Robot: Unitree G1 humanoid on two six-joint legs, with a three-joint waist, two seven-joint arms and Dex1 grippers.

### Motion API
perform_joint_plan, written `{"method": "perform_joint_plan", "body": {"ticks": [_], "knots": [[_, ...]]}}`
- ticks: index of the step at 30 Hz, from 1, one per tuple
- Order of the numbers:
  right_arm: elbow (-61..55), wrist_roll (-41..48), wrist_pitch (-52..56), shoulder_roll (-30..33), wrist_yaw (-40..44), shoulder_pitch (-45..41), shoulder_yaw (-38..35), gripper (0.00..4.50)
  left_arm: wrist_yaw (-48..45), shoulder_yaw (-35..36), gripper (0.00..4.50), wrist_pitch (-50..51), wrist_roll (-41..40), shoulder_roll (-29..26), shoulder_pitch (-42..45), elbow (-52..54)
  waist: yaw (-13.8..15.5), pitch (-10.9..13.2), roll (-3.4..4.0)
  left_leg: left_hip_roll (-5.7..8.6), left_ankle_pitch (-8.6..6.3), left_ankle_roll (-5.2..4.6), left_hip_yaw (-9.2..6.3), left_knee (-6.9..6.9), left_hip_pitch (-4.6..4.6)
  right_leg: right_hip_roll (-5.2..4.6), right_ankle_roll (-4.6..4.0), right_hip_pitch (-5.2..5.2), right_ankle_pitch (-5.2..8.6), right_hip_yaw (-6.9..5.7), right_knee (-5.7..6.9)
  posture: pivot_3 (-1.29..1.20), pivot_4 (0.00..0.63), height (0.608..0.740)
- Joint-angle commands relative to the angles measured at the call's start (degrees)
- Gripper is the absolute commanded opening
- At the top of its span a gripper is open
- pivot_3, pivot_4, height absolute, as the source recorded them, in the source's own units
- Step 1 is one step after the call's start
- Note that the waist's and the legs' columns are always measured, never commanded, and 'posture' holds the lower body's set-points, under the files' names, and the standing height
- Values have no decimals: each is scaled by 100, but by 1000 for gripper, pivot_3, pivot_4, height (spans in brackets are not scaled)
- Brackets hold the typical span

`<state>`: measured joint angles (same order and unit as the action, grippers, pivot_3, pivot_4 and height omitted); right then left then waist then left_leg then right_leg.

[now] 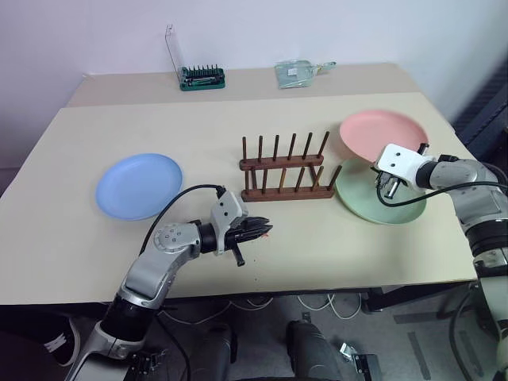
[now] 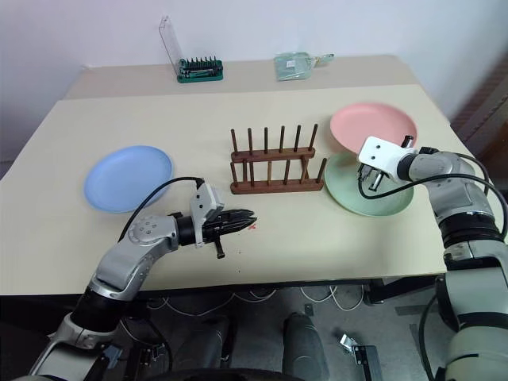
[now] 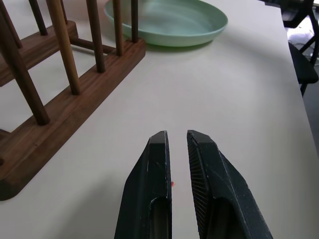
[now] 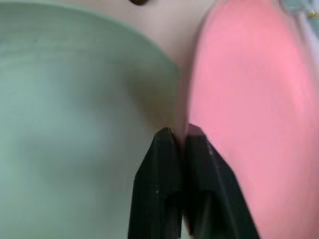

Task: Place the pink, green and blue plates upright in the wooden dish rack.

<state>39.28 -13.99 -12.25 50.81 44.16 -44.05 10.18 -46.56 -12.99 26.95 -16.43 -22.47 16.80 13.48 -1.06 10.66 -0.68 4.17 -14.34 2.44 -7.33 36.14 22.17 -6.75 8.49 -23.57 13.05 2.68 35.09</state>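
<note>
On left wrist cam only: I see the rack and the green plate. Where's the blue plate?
Observer: The blue plate lies flat on the robot's left, on the other side of the wooden dish rack from the green plate.
Operator: Pink one?
Observer: The pink plate sits just behind the green plate on the robot's right. Their rims meet, and I cannot tell if they overlap.
Operator: Right gripper?
Observer: The right gripper is shut at the pink plate's near rim, beside the green plate. I cannot tell whether it pinches the rim.
</note>
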Motion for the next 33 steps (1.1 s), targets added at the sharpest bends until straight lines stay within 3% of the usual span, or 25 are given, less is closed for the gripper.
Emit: {"method": "perform_joint_plan", "body": {"ticks": [1,5,8,12,16,18,24,33], "knots": [[-784,-37,64,215,-343,113,-360,22,125,125,567,72,-108,-2,-32,301,6,0,0,0,0,0,0,1,0,0,0,0,0,1,0,0,150,740],[-1778,256,342,262,-441,372,-793,22,176,194,567,105,-148,-20,-16,320,20,1,1,1,0,0,0,2,1,0,0,1,0,1,-1,0,150,740],[-2623,1041,978,57,-232,390,-1285,22,189,221,567,60,-150,-9,39,235,14,1,2,1,0,0,0,2,1,0,0,1,0,2,-1,0,150,740],[-4357,4336,4039,-876,-332,-8,-2647,22,264,188,567,-33,-110,131,134,66,-2,2,3,-5,0,0,-4,1,0,3,-3,0,-2,2,2,0,150,740],[-5051,7093,5605,-1506,-993,-120,-3649,22,230,180,567,-151,-74,164,194,-87,74,1,-1,-1,-1,-1,-28,3,6,0,-4,8,-2,-10,-4,0,150,740],[-5108,7975,6029,-1749,-1520,-152,-3857,22,222,154,567,-267,-41,180,210,-186,78,1,-1,1,-1,-1,-31,6,8,-4,-4,11,-2,-13,-8,0,150,740],[-5350,8823,6286,-2097,-2516,356,-3849,22,187,163,567,-563,7,170,216,-421,37,1,1,1,-1,-2,-25,3,8,-3,-5,3,-3,-13,-2,0,150,740],[-5182,8813,6142,-2092,-2684,921,-3677,22,105,188,567,-644,5,121,260,-528,27,1,4,0,0,-2,-17,4,13,0,-4,-8,-3,-10,6,0,150,740]]}}
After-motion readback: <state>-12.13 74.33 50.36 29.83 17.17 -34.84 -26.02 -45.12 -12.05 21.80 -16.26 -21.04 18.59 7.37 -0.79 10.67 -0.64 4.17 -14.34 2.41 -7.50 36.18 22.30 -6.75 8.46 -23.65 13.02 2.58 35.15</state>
